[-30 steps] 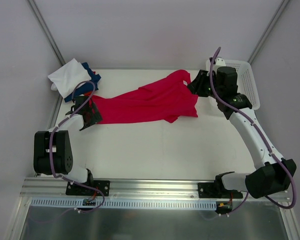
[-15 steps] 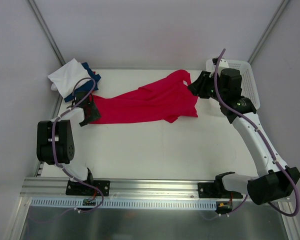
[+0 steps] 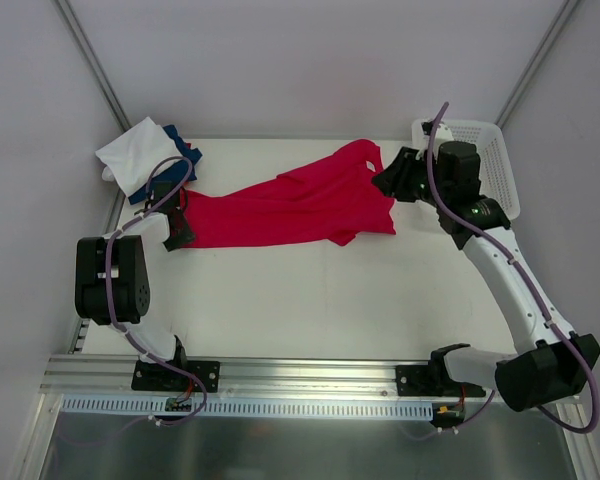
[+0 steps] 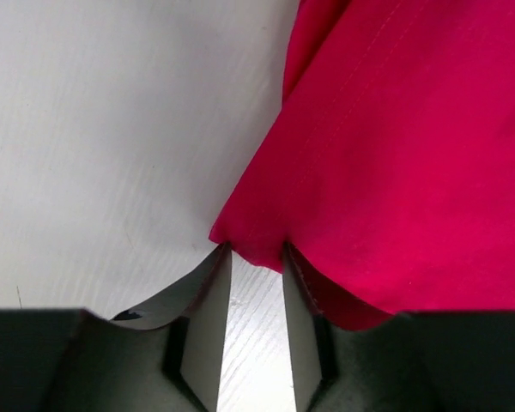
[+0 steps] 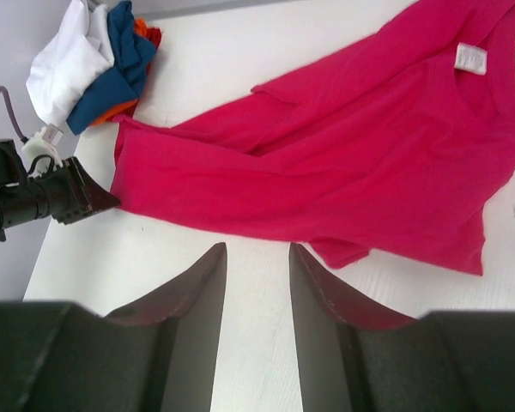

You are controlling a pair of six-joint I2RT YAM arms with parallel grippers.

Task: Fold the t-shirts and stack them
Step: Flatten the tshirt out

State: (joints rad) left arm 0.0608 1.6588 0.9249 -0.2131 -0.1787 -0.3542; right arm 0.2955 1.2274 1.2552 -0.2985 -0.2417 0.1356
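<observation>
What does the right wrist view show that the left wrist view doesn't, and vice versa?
Only the right wrist view: most of the red t-shirt with its neck label, the folded stack and the left gripper from outside. Only the left wrist view: that gripper's fingers at the hem corner, close up. Both: red cloth on the white table.

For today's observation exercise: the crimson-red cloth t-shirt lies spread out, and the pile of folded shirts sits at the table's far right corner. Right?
No. The top external view shows the pile of folded shirts at the far left corner; the crimson-red cloth t-shirt does lie spread out.
</observation>
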